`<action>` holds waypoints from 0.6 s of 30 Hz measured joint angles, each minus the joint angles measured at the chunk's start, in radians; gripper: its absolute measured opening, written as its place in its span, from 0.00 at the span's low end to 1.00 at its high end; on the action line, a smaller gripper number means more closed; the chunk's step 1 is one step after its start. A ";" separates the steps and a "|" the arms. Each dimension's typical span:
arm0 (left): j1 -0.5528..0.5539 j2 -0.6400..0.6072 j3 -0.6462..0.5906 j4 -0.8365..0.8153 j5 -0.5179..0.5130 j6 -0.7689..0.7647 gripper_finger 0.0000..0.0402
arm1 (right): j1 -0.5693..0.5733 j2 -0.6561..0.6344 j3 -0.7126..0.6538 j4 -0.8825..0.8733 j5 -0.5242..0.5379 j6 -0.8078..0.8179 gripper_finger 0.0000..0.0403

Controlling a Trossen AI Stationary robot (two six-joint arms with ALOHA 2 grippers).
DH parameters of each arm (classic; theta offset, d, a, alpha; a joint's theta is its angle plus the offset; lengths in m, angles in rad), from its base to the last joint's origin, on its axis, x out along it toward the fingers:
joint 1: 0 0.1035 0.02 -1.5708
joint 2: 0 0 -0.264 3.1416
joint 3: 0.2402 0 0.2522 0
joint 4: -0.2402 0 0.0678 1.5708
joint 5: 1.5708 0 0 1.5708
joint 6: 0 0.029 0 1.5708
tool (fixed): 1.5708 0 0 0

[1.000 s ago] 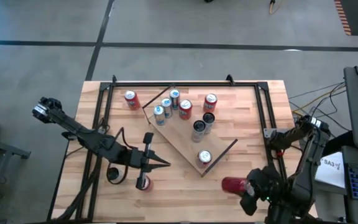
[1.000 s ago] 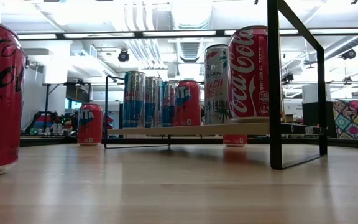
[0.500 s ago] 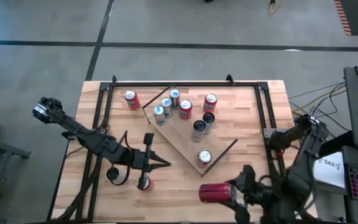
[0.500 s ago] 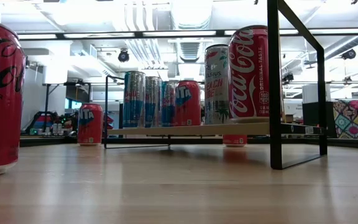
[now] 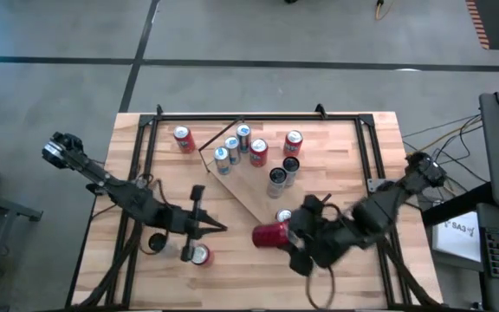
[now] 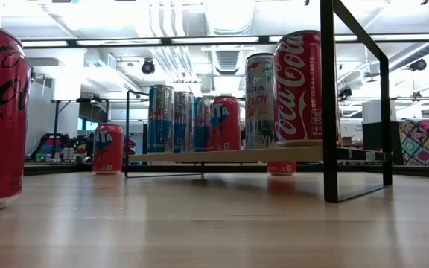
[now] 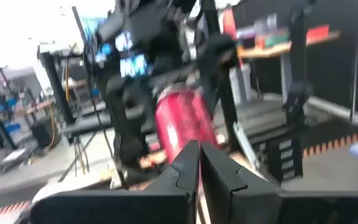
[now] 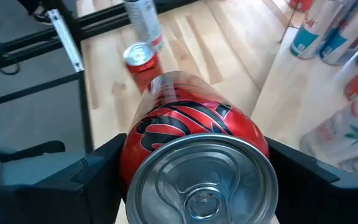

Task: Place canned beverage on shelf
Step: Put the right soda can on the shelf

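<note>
Pale plank desk carries the light-wood rectangular shelf, set askew mid-desk with several upright cans. Right claw clamps a red aluminium beverage can lying sideways beside the shelf's near corner. Left claw rests pinched together, empty, beside a small upright red can.

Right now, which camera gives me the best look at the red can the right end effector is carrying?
The right wrist view: the red can fills the frame, top toward the lens, between the right end effector's fingers. The high view shows it small, lying sideways beside the shelf. The left wrist view shows it blurred. The low view doesn't show it.
</note>
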 joint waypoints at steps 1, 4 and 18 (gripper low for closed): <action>0.000 -0.022 -0.009 0.006 0.001 0.002 0.00 | -0.023 0.000 0.000 0.004 -0.018 -0.022 0.74; 0.001 -0.087 -0.036 0.009 -0.001 -0.002 0.00 | -0.087 0.004 -0.001 0.007 -0.047 -0.077 0.74; 0.002 -0.322 -0.180 0.066 -0.053 0.040 0.00 | -0.319 0.096 0.005 0.068 -0.237 -0.278 0.74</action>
